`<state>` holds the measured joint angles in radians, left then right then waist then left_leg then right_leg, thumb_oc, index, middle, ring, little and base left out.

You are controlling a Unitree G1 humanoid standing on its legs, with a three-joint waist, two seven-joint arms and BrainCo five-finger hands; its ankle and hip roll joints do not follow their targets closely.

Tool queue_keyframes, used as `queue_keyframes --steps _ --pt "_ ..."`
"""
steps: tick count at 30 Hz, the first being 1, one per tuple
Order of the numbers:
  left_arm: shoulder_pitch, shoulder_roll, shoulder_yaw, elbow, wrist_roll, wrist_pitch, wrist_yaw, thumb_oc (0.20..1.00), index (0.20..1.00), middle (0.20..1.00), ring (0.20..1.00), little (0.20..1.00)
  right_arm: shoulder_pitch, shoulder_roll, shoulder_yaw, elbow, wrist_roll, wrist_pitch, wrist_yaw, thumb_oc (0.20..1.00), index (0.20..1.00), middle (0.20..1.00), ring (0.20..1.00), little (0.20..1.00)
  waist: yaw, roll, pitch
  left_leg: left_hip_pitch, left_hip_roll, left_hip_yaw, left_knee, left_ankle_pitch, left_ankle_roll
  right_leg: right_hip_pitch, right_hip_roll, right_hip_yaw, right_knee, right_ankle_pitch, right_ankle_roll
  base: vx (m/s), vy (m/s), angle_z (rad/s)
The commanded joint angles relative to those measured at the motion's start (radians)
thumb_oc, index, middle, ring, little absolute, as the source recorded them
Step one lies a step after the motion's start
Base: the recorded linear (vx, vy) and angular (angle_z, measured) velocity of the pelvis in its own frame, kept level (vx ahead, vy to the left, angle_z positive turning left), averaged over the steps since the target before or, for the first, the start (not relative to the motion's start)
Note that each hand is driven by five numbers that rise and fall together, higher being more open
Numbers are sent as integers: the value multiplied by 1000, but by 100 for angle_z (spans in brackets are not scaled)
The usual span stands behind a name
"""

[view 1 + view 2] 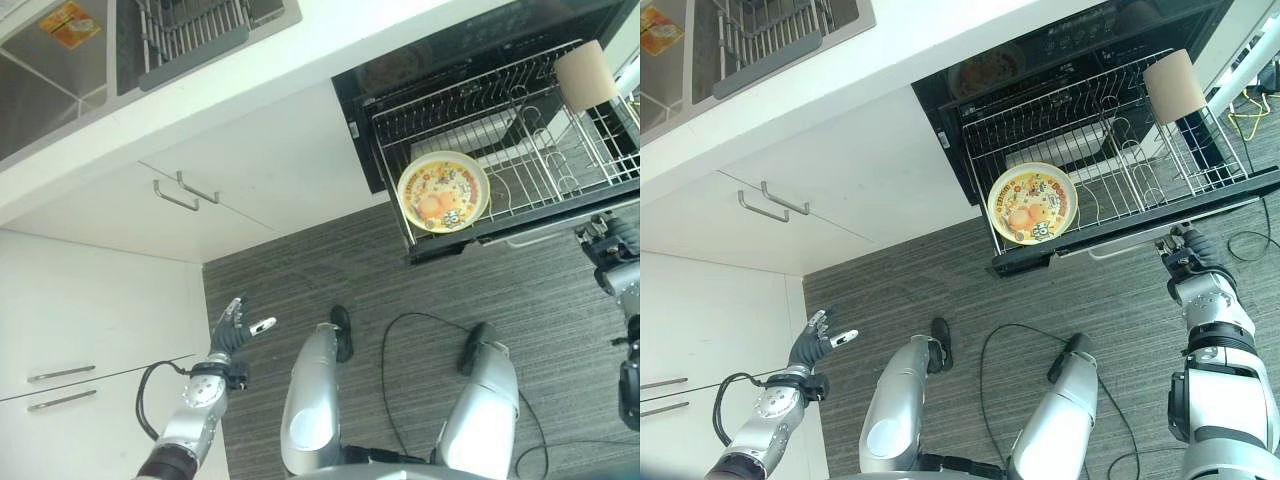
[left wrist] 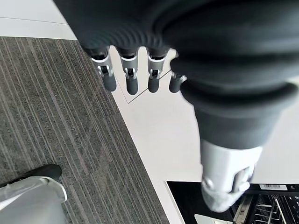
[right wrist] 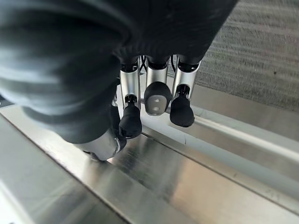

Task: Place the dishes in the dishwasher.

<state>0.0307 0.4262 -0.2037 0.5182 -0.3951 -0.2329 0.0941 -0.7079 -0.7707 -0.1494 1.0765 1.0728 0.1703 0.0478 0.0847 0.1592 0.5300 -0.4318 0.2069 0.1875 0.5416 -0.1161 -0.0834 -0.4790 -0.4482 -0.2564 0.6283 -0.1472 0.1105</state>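
Observation:
The dishwasher's lower rack is pulled out over the floor. A yellow patterned plate lies flat in the rack's front left corner. Upside down on the tines at the back right sits a beige cup. My right hand is at the drawer's steel front, just right of its bar handle. Its fingers are closed, gripping the drawer's front. My left hand hangs low on the left by the white cabinets, open and empty, its fingers straight.
A white counter with a sink and a dish drainer runs along the top left. White cabinet doors with bar handles stand below it. Dark striped carpet lies between the cabinets and the pulled-out drawer.

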Motion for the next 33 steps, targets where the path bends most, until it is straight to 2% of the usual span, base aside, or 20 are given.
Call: queue_keyframes --steps 1,4,5,16,21,25,27,33 --pt "25 71 -34 -42 -41 -3 6 1000 1000 1000 1000 1000 -129 -23 62 20 -62 4 45 200 200 200 200 200 48 0 -57 14 11 -51 -40 11 -32 7 -1 8 79 -47 -4 21 33 0" --pt "34 81 -36 -63 -38 7 4 1000 1000 1000 1000 1000 -192 -53 97 36 -106 11 44 200 200 200 200 200 62 7 -49 6 10 -51 -45 19 -35 -1 -10 -1 90 -51 -4 39 21 2" --pt "37 85 -37 -67 -35 10 2 1000 1000 1000 1000 1000 -216 -64 112 45 -130 14 44 200 200 200 200 200 68 9 -49 10 9 -56 -42 1 -44 1 -13 3 100 -73 8 74 11 7" --pt "92 132 -30 -125 -38 32 -34 1000 1000 1000 1000 1000 -433 -171 267 96 -260 48 28 200 200 200 200 200 142 43 -28 -29 -15 -55 -93 52 -47 -14 -60 -51 116 -76 14 54 38 16" --pt "131 151 -23 -119 -16 9 -71 1000 1000 1000 1000 1000 -514 -189 333 99 -317 54 -3 200 200 200 200 200 182 62 -20 -42 -44 -66 -110 64 -39 -6 -84 -73 117 -71 25 161 32 34" --pt "149 169 -8 -127 -2 13 -85 1000 1000 1000 1000 1000 -567 -187 367 96 -325 53 -46 200 200 200 200 200 213 69 -16 -47 -68 -82 -123 67 -34 22 -97 -84 90 -63 34 215 12 23" --pt "162 190 4 -133 11 20 -98 1000 1000 1000 1000 1000 -598 -204 377 108 -321 54 -63 200 200 200 200 200 237 73 -15 -46 -83 -89 -136 73 -30 56 -106 -103 58 -47 40 242 -43 22" --pt "180 225 25 -119 14 13 -85 1000 1000 1000 1000 1000 -688 -255 401 129 -302 42 -120 200 200 200 200 200 271 87 -19 -55 -101 -94 -166 97 -28 104 -121 -145 28 -39 49 132 -52 17"
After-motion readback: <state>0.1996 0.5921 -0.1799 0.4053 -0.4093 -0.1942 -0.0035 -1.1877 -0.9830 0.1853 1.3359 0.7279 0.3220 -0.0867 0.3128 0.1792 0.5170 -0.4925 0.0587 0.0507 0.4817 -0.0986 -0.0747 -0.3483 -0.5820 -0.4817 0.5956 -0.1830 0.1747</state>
